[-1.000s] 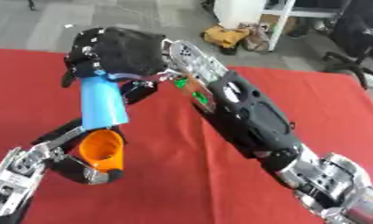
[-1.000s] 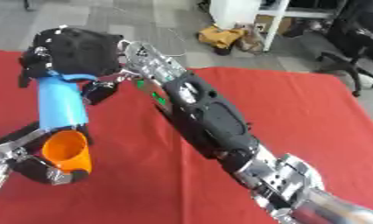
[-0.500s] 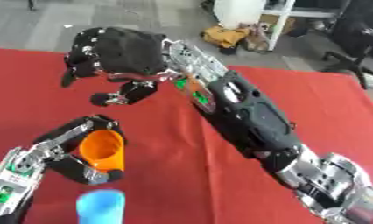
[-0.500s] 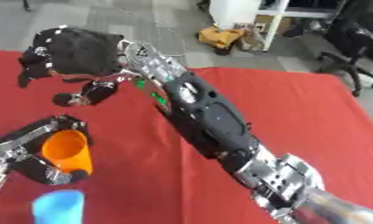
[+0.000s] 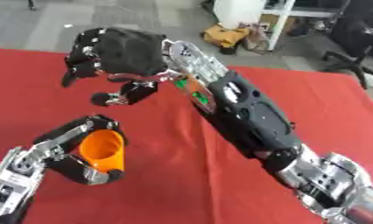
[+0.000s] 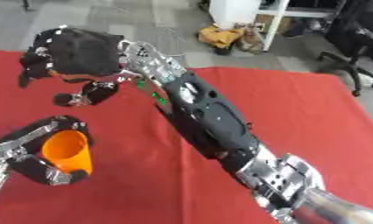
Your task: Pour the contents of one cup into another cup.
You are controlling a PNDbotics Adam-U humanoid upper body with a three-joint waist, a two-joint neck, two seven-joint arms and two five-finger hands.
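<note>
An orange cup [image 5: 102, 149] is held above the red table [image 5: 174, 183] at the lower left, tilted with its mouth facing up and left. My left hand [image 5: 61, 141] is curled round it. My right arm crosses the picture from the lower right, and my right hand [image 5: 121, 54] hangs above and behind the orange cup. Its fingers [image 5: 73, 72] and thumb [image 5: 122, 93] are spread apart with nothing between them. No blue cup shows in either view.
Beyond the table's far edge are a grey floor, a white cabinet [image 5: 247, 11], a brown bundle [image 5: 224, 34] and a black office chair [image 6: 357, 35]. My right forearm [image 5: 243, 116] lies over the middle of the table.
One second ago my right hand held a blue cup tipped over the orange cup. The blue cup then dropped to the table's near edge and is now out of view; the hand is empty.
</note>
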